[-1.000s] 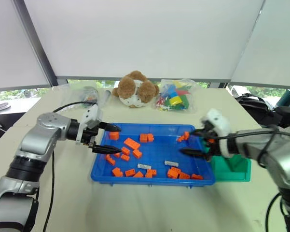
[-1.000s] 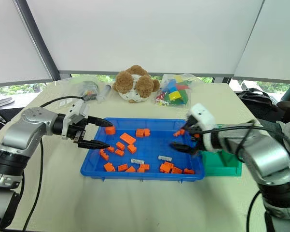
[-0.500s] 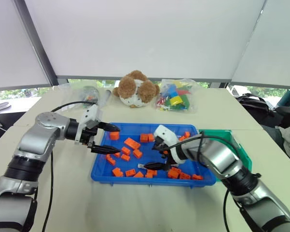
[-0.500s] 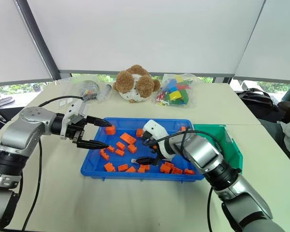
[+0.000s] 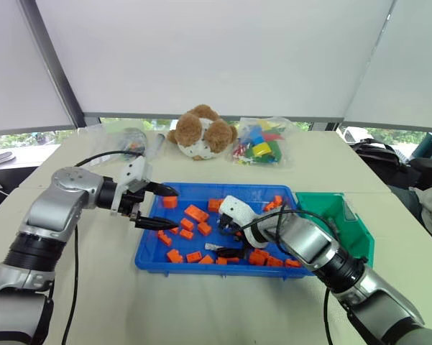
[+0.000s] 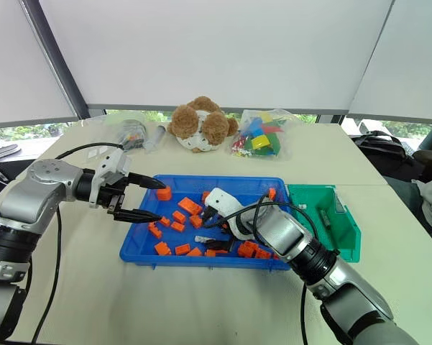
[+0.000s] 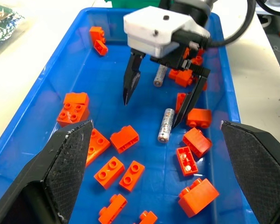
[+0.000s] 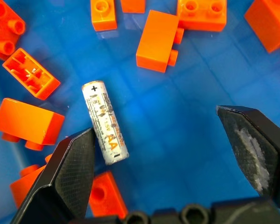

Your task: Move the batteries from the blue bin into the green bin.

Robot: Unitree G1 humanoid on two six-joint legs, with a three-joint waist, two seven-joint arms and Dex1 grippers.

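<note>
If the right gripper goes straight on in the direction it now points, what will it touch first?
Most likely the blue bin's floor, which lies between the open fingers. The right gripper points down into the bin, and a battery lies beside one finger; that finger might touch it first, though depth is unclear.

R gripper (image 7: pixel 163 109) open over battery (image 7: pixel 166 125), blue bin (image 7: pixel 32 95)

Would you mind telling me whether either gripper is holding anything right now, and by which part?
Nothing is held. The right gripper hangs open over a battery lying on the blue bin floor; the left gripper is open and empty.
</note>
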